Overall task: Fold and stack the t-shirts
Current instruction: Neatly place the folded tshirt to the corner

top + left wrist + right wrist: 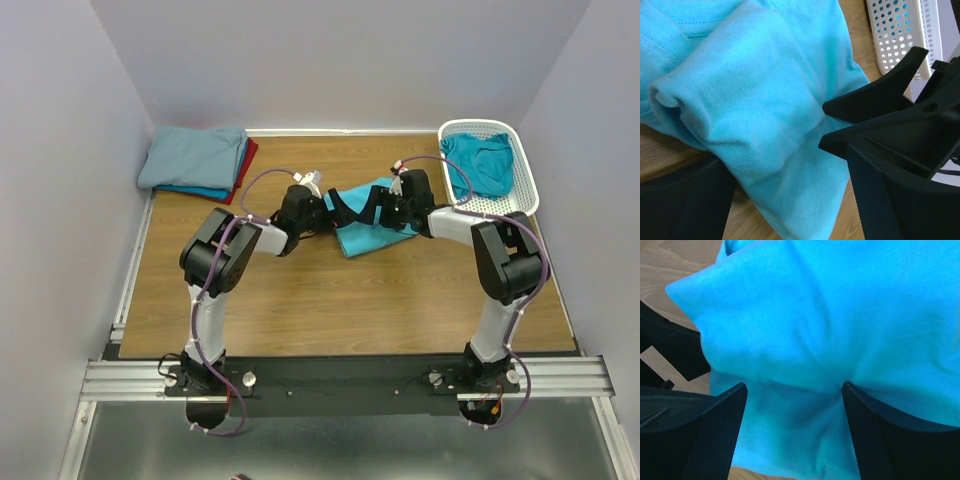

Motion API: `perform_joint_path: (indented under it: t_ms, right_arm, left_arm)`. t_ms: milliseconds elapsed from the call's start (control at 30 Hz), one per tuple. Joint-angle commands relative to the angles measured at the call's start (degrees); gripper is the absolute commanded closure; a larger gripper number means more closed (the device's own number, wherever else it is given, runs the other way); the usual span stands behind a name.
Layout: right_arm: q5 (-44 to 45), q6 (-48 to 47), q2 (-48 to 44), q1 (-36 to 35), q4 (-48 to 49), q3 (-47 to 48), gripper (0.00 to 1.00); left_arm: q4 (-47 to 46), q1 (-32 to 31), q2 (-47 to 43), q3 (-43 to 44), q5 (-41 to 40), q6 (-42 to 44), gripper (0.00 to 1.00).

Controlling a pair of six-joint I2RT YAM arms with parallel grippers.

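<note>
**Turquoise tee mid-fold at table centre**

You see the soft turquoise t-shirt [365,228] bunched and half folded on the wooden table [300,300]. The left claw [770,155] and right claw [794,390] stand spread wide over its puckered knit. A folded stack [195,160] lies far left. A teal t-shirt [485,162] in the white lattice basket [527,190] is left to fold.

Soft matt cloth t-shirt [765,100], wood-grain table [300,300], white plastic basket [526,180]
</note>
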State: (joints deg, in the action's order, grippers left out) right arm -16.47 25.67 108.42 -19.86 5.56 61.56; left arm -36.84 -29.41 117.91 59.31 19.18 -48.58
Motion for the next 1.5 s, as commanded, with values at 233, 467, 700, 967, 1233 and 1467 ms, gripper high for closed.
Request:
perform_joint_path:
  t_ms: [233, 467, 700, 967, 1233, 1467]
  right_arm:
    - [0.38, -1.85, -6.46, -0.89, -2.84, -9.09, 0.15]
    - [-2.94, -2.38, -9.02, -0.88, -2.93, -8.3, 0.14]
    - [-2.95, -2.82, -4.8, -0.89, -1.96, -8.21, 0.14]
    - [-3.48, -3.0, -4.89, -0.89, -0.38, -8.39, 0.14]
    - [-3.75, -3.0, -5.06, -0.89, 0.33, -9.0, 0.14]
    - [-4.45, -3.26, -9.36, -0.89, -0.29, -10.05, 0.14]
  left_arm:
    - [5.9, -1.7, 1.18, 1.6, -5.91, -1.52, 0.09]
    - [10.02, -2.41, 1.89, 4.23, -6.08, 1.2, 0.09]
    - [14.95, -4.08, 2.94, 6.52, -4.59, 5.33, 0.11]
    - [19.26, -5.57, 5.22, 10.38, -2.57, 8.49, 0.32]
    - [20.23, -6.28, 6.81, 11.79, -1.16, 9.99, 0.92]
    - [29.09, -4.78, 3.74, 16.1, -6.69, 19.02, 1.0]
